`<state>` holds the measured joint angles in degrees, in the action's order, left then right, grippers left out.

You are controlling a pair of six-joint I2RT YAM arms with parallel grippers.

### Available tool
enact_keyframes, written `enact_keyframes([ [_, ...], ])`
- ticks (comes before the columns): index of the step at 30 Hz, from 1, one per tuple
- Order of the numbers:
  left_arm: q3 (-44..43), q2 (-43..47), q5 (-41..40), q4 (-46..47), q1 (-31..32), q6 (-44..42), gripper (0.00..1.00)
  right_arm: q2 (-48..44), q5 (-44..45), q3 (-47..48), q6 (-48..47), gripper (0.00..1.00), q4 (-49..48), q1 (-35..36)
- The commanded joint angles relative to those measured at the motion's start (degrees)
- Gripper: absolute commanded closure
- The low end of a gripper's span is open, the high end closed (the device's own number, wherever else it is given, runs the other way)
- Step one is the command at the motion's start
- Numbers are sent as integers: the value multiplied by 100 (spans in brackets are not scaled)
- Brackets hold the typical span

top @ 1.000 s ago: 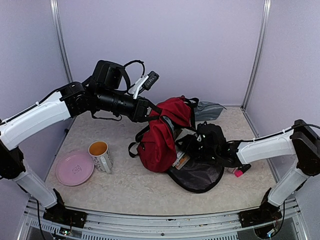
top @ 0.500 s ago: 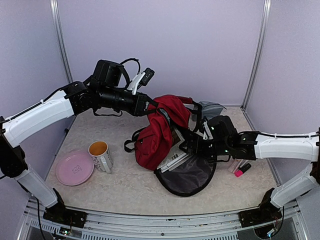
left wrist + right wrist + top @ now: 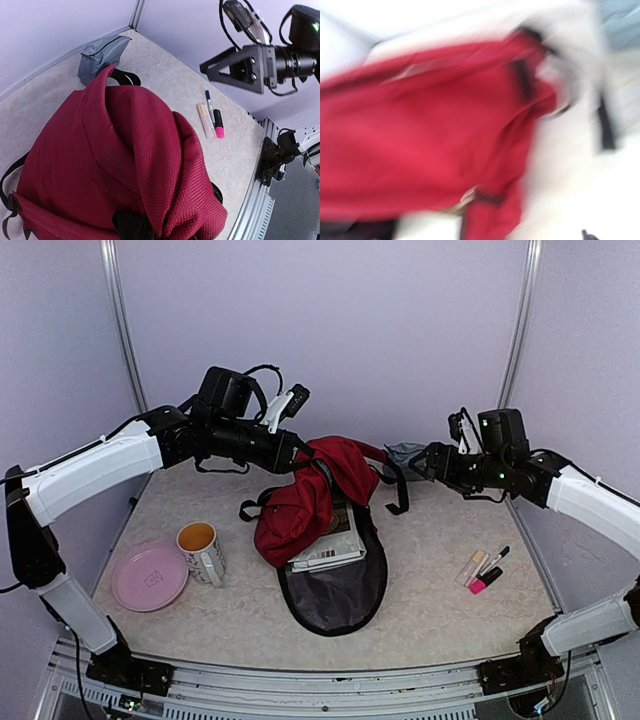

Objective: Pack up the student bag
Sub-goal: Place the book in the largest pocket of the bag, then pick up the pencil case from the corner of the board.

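As the left end effector (image 3: 297, 453) is pressed together on the top fabric of the dark red fabric student bag (image 3: 290, 520) with black straps, the bag hangs half-lifted at the centre of the beige worktop (image 3: 440, 615). Its black-lined front panel (image 3: 335, 598) flops open toward the near edge, probably so the mouth gapes for loading. A white printed booklet (image 3: 328, 548) lies in the opening. The right end effector (image 3: 432, 462) hovers raised near the small grey fabric pouch (image 3: 408, 453). Its wrist view is blurred, but it is spread; nothing is visibly in it. Pink, yellow and dark marker pens (image 3: 485, 568) lie well right; the pouch is likely next in.
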<state>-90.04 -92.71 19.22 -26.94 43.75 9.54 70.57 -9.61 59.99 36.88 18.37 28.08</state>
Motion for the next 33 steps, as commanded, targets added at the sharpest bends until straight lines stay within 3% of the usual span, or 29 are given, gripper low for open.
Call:
enact_keyframes([
  [1,-53,-104,-296,123,-156,-146,100,1035,-133,1012,-752,2,-176,-749],
  [9,-36,-94,-385,116,-173,-257,100,3705,1219,3083,-753,0,-173,-1655],
  [21,4,-207,-303,143,-268,-321,100,6241,616,5238,-350,0,68,-2268],
  [26,11,-306,-291,132,-296,-328,100,6753,-566,5388,-196,0,-797,-2369],
  [29,-4,-332,-286,124,-316,-326,100,6963,-1441,5323,179,8,-1357,-2428],
  [31,-5,-330,-279,126,-338,-328,100,7040,-1777,5252,317,18,-1657,-2430],
  [32,-5,-335,-274,130,-340,-325,100,7063,-1922,5210,360,30,-1798,-2430],
  [33,-5,-331,-274,130,-340,-322,100,7075,-2029,5168,378,48,-1910,-2430],
])
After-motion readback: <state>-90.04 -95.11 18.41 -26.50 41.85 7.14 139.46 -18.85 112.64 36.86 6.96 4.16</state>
